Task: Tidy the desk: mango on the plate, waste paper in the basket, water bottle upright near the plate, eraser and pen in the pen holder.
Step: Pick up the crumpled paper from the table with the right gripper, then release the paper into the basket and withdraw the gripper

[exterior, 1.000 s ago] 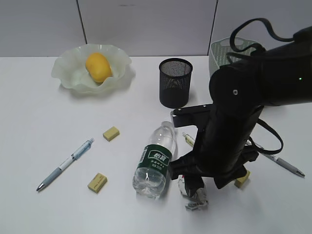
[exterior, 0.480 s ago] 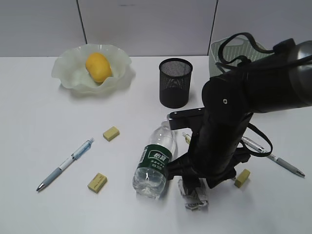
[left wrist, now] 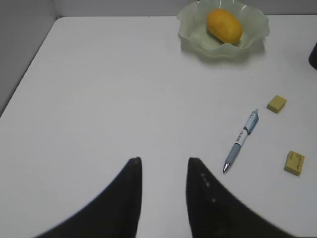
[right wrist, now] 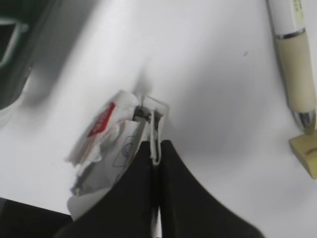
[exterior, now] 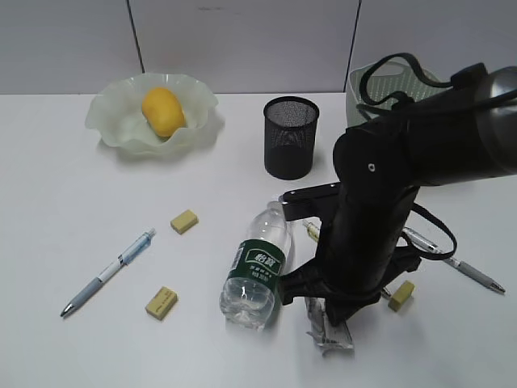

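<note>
My right gripper (right wrist: 156,145) is shut on the crumpled waste paper (right wrist: 106,134), low over the desk (exterior: 65,202) beside the lying water bottle (exterior: 258,267). The waste paper (exterior: 327,331) sticks out below the right arm. The mango (exterior: 163,111) rests in the plate (exterior: 113,121). The black pen holder (exterior: 290,137) stands mid-table and the basket (exterior: 367,85) is half hidden behind the arm. A blue pen (exterior: 109,271) lies left, another pen (exterior: 460,267) right. Erasers (exterior: 184,221) (exterior: 161,302) (exterior: 401,295) lie loose. My left gripper (left wrist: 163,161) hangs open over bare desk.
A third pen (right wrist: 292,64) lies beside the right arm, its tip near an eraser (right wrist: 307,151). The left wrist view shows the plate (left wrist: 193,29), mango (left wrist: 224,26), blue pen (left wrist: 241,140) and two erasers (left wrist: 276,103) (left wrist: 294,162). A grey wall borders the back.
My right gripper has come down over the waste paper and shut on it, pinching it flatter. The left gripper has not moved.
</note>
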Controlling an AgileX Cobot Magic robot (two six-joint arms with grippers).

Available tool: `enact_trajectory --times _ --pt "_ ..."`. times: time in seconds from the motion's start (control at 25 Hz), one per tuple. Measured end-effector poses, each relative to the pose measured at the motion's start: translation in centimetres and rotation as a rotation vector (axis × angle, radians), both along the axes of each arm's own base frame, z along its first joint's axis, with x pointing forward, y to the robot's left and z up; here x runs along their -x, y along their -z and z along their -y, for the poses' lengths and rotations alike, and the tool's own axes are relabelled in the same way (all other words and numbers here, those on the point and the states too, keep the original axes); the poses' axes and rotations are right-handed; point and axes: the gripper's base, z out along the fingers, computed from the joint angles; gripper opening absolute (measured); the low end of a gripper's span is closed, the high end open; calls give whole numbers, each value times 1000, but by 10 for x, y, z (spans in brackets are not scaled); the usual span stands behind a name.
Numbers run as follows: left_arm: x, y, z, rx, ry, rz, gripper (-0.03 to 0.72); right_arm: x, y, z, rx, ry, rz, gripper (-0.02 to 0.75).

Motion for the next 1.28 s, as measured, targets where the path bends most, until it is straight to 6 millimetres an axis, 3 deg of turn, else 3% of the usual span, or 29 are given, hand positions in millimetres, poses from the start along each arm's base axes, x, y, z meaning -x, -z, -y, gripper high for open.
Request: enact_trajectory --times 0.16,0.32,0.72,1.0,1.28 --pt "0 0 0 0 0 0 239 3 0 1 14 9 -36 14" --pt "0 0 0 0 0 0 239 7 -15 3 2 12 -37 14" --pt "0 0 0 0 0 0 239 10 -102 18 -148 22 157 14" --pt "0 0 0 0 0 0 238 -31 -147 40 -129 74 315 14" --pt "0 0 0 0 0 0 238 -85 -196 89 -99 198 506 14"
